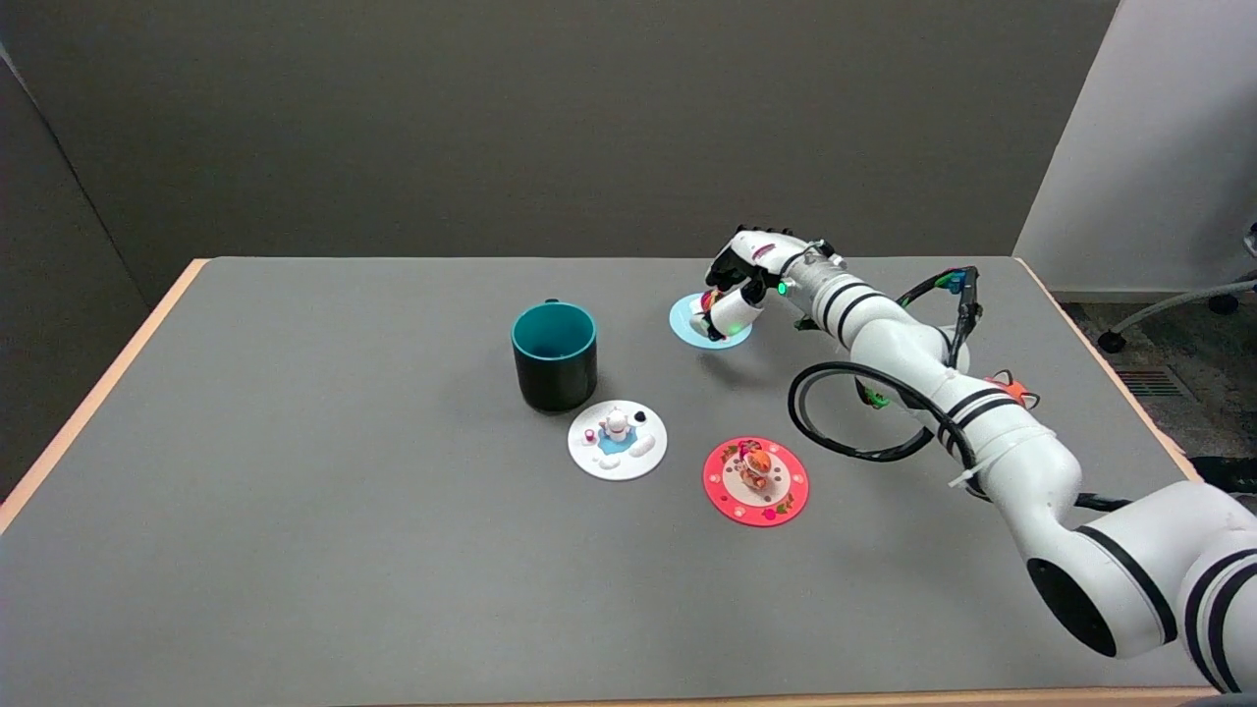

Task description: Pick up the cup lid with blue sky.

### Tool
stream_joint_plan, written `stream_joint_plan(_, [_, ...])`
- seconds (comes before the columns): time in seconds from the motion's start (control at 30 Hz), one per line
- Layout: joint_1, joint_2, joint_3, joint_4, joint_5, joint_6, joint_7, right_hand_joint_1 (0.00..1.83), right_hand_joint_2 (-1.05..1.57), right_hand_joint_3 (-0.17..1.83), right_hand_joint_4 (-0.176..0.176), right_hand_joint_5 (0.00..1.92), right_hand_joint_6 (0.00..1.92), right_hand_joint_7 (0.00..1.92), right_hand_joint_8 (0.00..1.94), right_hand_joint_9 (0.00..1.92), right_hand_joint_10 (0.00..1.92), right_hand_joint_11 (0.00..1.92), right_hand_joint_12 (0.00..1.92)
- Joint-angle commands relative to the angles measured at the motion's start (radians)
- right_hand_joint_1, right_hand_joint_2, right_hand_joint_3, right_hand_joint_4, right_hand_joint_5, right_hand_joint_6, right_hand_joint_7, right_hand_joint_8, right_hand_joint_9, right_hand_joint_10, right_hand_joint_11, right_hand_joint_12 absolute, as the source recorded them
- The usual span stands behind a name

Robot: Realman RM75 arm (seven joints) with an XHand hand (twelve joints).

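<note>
Fingers of your right hand are curled down over the light blue cup lid, which lies flat on the grey table toward its far side, right of centre. The hand covers the middle and right part of the lid, where a small figure with red on it shows between the fingers; only the left arc of the blue disc is in plain sight. Your fingertips are at that figure, but from this angle you cannot tell for sure whether they grip it or not. The lid sits on the table surface with its shadow tight beneath it, so it is not lifted.

Your right arm reaches in from the lower right, its wrist showing a green light just behind the hand, and a black cable loops beside the forearm.

A teal mug stands upright to the left of the blue lid, well apart from it. Just in front of the mug lies a white lid with a small white cat figure on it, close to the mug's base. A red lid with an orange figure lies to the right of the white one, near it but not touching.
</note>
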Motion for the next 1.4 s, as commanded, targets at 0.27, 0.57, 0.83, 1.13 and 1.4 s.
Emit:
stream_joint_plan(0.27, [0.057, -0.013, -0.015, 0.094, -0.001, 0.064, -0.001, 0.86, 0.47, 0.84, -0.144, 0.73, 0.21, 0.76, 0.21, 0.6, 0.25, 0.38, 0.41])
stream_joint_plan(0.57, [0.043, -0.019, -0.017, 0.097, -0.004, 0.067, -0.005, 0.88, 0.49, 0.82, -0.153, 0.76, 0.22, 0.76, 0.24, 0.58, 0.27, 0.38, 0.39])
stream_joint_plan(0.83, [0.04, -0.03, -0.016, 0.132, -0.002, 0.096, -0.005, 0.91, 0.55, 0.79, -0.152, 0.79, 0.24, 0.75, 0.34, 0.56, 0.3, 0.4, 0.38])
stream_joint_plan(1.13, [0.04, -0.031, -0.016, 0.132, -0.004, 0.108, -0.007, 0.92, 0.57, 0.76, -0.151, 0.81, 0.26, 0.73, 0.41, 0.53, 0.34, 0.4, 0.39])
stream_joint_plan(1.4, [0.04, -0.031, -0.016, 0.13, -0.006, 0.114, -0.01, 0.94, 0.65, 0.71, -0.15, 0.84, 0.3, 0.65, 0.63, 0.46, 0.47, 0.41, 0.39])
